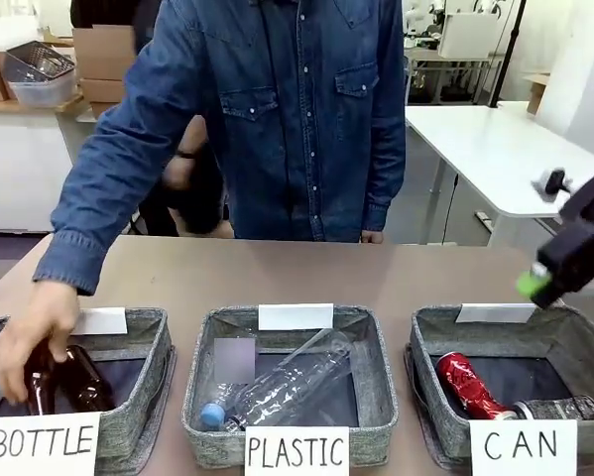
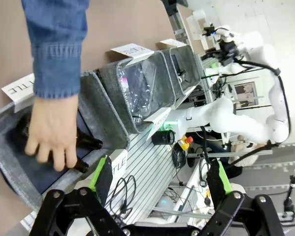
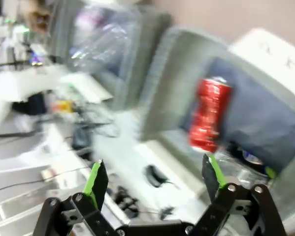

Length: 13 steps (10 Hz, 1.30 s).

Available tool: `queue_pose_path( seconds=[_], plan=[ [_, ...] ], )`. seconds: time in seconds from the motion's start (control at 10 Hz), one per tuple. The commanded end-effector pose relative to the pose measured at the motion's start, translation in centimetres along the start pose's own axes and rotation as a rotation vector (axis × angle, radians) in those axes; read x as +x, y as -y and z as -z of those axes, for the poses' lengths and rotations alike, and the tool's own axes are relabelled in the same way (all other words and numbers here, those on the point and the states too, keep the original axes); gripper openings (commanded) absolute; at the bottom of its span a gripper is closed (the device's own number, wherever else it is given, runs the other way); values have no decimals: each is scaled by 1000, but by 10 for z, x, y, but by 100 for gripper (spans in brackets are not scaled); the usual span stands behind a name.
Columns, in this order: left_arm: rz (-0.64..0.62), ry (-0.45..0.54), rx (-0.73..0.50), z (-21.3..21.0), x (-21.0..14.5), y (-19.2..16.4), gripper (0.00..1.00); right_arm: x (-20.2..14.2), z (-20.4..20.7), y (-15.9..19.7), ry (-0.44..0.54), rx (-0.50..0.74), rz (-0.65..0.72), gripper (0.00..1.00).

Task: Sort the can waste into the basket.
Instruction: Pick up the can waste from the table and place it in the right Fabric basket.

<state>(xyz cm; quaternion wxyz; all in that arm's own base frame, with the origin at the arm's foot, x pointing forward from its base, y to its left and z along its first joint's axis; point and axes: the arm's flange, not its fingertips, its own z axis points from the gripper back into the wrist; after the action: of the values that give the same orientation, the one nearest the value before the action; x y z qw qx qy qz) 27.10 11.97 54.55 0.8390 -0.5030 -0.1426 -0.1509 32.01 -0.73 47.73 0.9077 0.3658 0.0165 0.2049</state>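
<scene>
The crushed red can (image 1: pixel 465 385) and the dark can (image 1: pixel 559 408) with silver ends lie side by side inside the grey basket (image 1: pixel 430 327) signed "CAN" at the front right. My right gripper (image 1: pixel 540 279) hovers above that basket's far right rim, apart from both cans. The blurred right wrist view has its fingers open and empty (image 3: pixel 154 177), with the red can (image 3: pixel 209 115) and part of the dark can (image 3: pixel 248 158) in the basket (image 3: pixel 186 64) beyond them. My left gripper (image 2: pixel 159 177) is open and empty, off the table's edge near the "BOTTLE" basket (image 2: pixel 95 98).
A person in a denim shirt reaches a hand (image 1: pixel 34 332) into the "BOTTLE" basket (image 1: pixel 143 392), resting it on brown glass bottles (image 1: pixel 83 382). The middle "PLASTIC" basket (image 1: pixel 202 392) holds a clear plastic bottle (image 1: pixel 282 387). Bare brown tabletop lies behind the baskets.
</scene>
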Motion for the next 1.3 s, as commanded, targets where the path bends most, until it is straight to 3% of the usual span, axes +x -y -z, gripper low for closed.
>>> queue_pose_path(
  seconds=[0.0, 0.1, 0.2, 0.3, 0.4, 1.2],
  plan=[
    [16, -5, -7, 0, -2, 1, 100, 17, -24, -10, 282, 887, 307, 100],
    [16, -5, -7, 0, -2, 1, 100, 17, -29, -9, 348, 1025, 428, 100],
    [16, -5, -7, 0, -2, 1, 100, 17, -31, -3, 552, 1019, 598, 100],
    [16, -5, -7, 0, -2, 1, 100, 15, -32, 2, 635, 1034, 628, 100],
    [16, -5, -7, 0, -2, 1, 100, 13, -30, -13, 79, 460, 131, 100],
    [16, -5, -7, 0, -2, 1, 100, 13, -30, -13, 79, 460, 131, 100]
  ],
)
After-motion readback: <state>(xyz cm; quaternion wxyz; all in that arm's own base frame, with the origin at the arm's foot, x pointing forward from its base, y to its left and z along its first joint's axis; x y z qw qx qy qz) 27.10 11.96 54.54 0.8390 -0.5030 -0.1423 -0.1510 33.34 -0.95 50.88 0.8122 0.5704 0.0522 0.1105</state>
